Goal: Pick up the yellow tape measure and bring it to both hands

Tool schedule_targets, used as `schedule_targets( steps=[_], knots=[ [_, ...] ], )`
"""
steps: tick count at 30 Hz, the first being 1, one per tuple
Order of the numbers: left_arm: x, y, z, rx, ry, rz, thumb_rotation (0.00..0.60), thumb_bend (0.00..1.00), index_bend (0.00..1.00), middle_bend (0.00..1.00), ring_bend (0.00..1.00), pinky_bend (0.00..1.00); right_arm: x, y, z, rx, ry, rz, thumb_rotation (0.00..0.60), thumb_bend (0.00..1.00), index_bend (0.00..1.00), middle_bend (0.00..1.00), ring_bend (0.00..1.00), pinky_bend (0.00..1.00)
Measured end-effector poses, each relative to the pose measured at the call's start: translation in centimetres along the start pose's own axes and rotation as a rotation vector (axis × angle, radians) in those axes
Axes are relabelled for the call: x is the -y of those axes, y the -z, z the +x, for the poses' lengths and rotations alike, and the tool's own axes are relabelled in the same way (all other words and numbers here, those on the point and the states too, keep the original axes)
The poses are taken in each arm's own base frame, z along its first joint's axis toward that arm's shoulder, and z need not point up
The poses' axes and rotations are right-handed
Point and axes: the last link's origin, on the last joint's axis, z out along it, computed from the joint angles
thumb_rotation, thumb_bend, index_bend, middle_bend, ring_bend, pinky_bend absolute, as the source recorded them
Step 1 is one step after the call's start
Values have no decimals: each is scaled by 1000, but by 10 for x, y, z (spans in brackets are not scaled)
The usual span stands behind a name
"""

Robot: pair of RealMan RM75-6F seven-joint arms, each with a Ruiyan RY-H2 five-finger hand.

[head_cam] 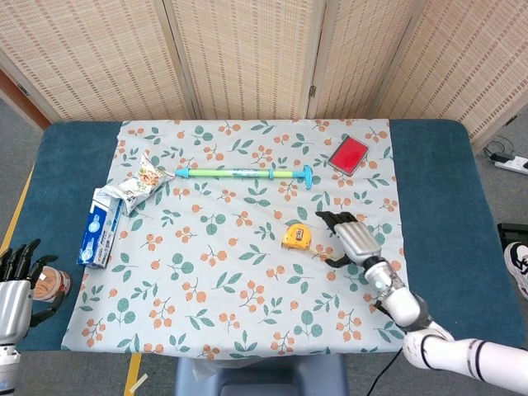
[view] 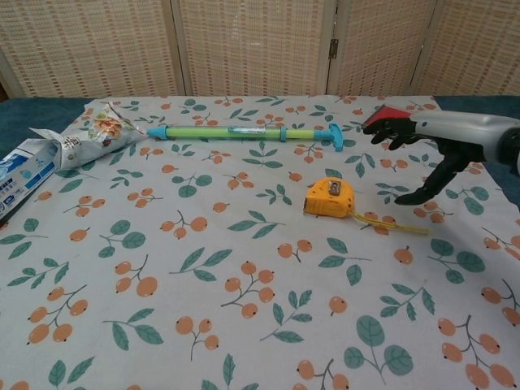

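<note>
**Head view: a hand moves in beside the tape measure**

Head view shows the yellow tape measure (head_cam: 297, 236) lying flat on the flowered cloth (head_cam: 206, 289), a little right of the middle. Everything else is placed from the tape measure. The right hand (head_cam: 353, 241) is seen just to its right, close but not touching. Its fingers (head_cam: 334, 219) are spread wide and nothing is held in them. The same hand (view: 422, 142) is seen in the chest view, up off the cloth with its fingers apart. The left hand (head_cam: 15, 285) is far off to the left, at the table's edge. Its fingers are apart too, and nothing is held.

A short yellow strap (view: 394, 223) is joined to the case and lies toward the right hand. A green stick toy (head_cam: 243, 173) lies behind the tape measure. A red box (head_cam: 348, 153) sits behind it and to the right. A snack bag (head_cam: 142, 181) and a blue box (head_cam: 101, 227) are far to the left.

The case looks hard and chunky, so it likely will not squash. It may be a bit heavy for its size, and its smooth sides could slip. The thin strap is bendy and should not be grabbed. The fat body is best taken across its two flat sides, with a firm squeeze.
</note>
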Motion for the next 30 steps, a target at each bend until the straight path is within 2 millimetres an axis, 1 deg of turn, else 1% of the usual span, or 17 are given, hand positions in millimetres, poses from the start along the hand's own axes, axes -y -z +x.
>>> schedule_targets(
  steps=[3, 8, 12, 21, 30],
  knots=[
    [2, 1, 0, -4, -1, 2, 600, 354, 301, 106, 90, 0, 9, -20, -9, 16, 16, -5, 600, 259, 95, 166, 164, 77],
    [4, 2, -1, 3, -3, 5, 600, 354, 301, 106, 90, 0, 20, -40, -21, 42, 29, -11, 600, 260, 108, 183, 178, 80],
    [4, 1, -2, 6, -5, 3, 600, 354, 301, 105, 90, 0, 27, -54, -28, 55, 45, -15, 600, 260, 138, 212, 204, 86],
    [8, 2, -2, 5, -3, 12, 600, 354, 298, 105, 90, 0, 29, -70, -35, 65, 60, -40, 600, 259, 212, 265, 239, 88],
    [9, 2, -3, 1, -2, 14, 600, 354, 293, 106, 90, 0, 32, -77, -36, 60, 59, -47, 600, 260, 279, 309, 279, 98]
  ],
)
